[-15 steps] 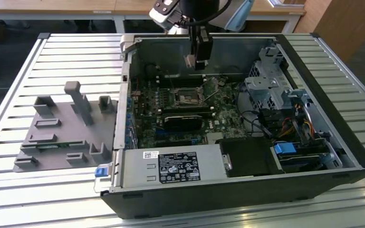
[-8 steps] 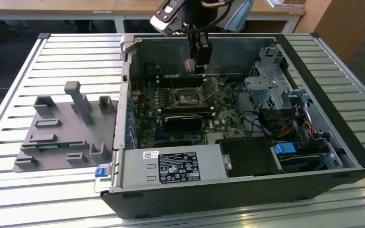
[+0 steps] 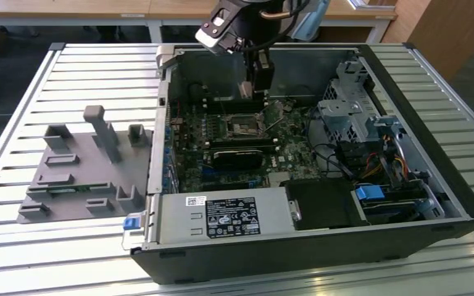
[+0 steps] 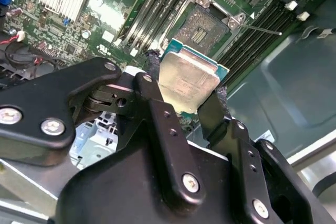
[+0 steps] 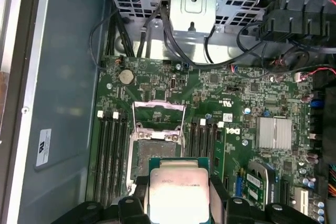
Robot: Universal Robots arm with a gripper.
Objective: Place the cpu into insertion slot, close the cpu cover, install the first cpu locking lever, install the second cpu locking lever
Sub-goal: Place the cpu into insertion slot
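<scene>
The gripper (image 4: 186, 87) clamps the cpu (image 4: 190, 74) between its 2 fingers (image 4: 157, 108), near the open insertion slot (image 4: 203, 27); the cpu's print is unreadable.

robot arm (image 3: 237, 18): one, just the one as I look across
gripper (image 4: 186, 85): one, and I count two fingers (image 4: 218, 108) on it
cpu (image 5: 178, 190): one chip, there it is
insertion slot (image 5: 144, 150): one
cpu cover (image 5: 158, 104): one
memory-slot banks (image 5: 113, 156): two, and that's one on each side of the socket
coin battery (image 5: 125, 76): one
finned heatsink (image 5: 273, 132): one
computer case (image 3: 303, 259): one
white-labelled metal box (image 3: 224, 216): one
grey fixture block (image 3: 72, 179): one
blue tabs (image 3: 130, 223): two that I can pick out from here
slatted table (image 3: 23, 246): one
</scene>
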